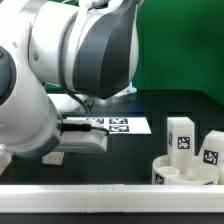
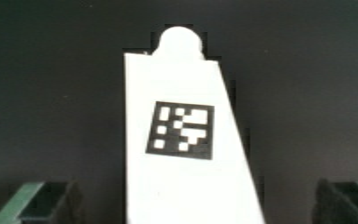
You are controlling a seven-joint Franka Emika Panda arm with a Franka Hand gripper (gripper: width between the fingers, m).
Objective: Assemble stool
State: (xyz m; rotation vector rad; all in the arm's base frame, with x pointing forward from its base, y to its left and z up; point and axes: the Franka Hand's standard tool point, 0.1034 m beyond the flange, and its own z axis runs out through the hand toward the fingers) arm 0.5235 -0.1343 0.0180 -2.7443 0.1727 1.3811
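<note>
In the wrist view a white stool leg (image 2: pixel 190 130) with a black-and-white tag lies on the black table, its rounded peg end pointing away from the camera. My gripper (image 2: pixel 190 205) is open. Its dark fingers (image 2: pixel 25 200) stand on either side of the leg's wide end, with a gap on each side. In the exterior view this leg (image 1: pixel 88 140) lies in front of the marker board, and the arm hides most of the gripper. The round rimmed seat disc (image 1: pixel 185 172) sits at the exterior view's lower right. Two more legs (image 1: pixel 180 135) (image 1: pixel 211 150) stand upright inside its rim.
The marker board (image 1: pixel 112 124) lies flat on the table in the middle. A plain white bar (image 1: pixel 100 190) runs along the front table edge. The robot arm's bulk (image 1: pixel 60 70) fills the exterior view's left and top.
</note>
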